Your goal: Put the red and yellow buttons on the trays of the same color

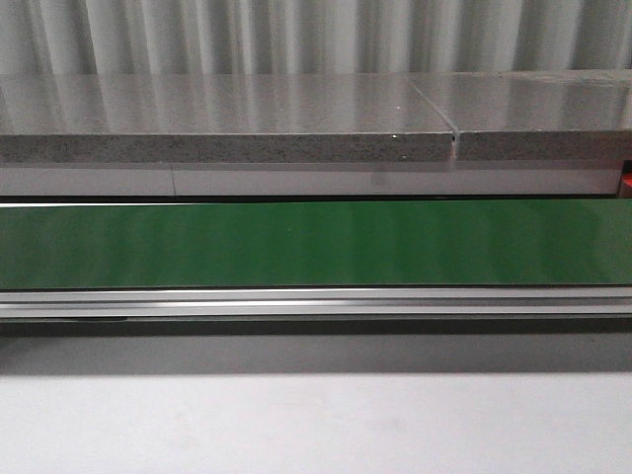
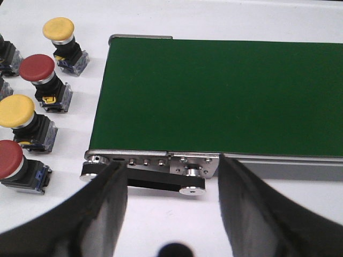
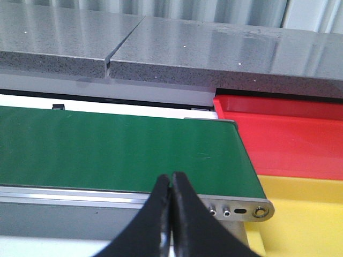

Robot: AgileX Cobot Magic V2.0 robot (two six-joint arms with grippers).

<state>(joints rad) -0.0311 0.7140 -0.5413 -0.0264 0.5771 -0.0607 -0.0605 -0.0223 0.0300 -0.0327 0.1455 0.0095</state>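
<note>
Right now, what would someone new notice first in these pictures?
The long green conveyor belt fills the middle of every view. At one end, red and yellow buttons stand on the white table beside the open left gripper. At the other end, a red tray and yellow tray wait by the shut right gripper.

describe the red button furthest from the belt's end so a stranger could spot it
Find the green belt and the row of buttons past its end. The red button is last there, nearest the left claw, beside a yellow one.
</note>
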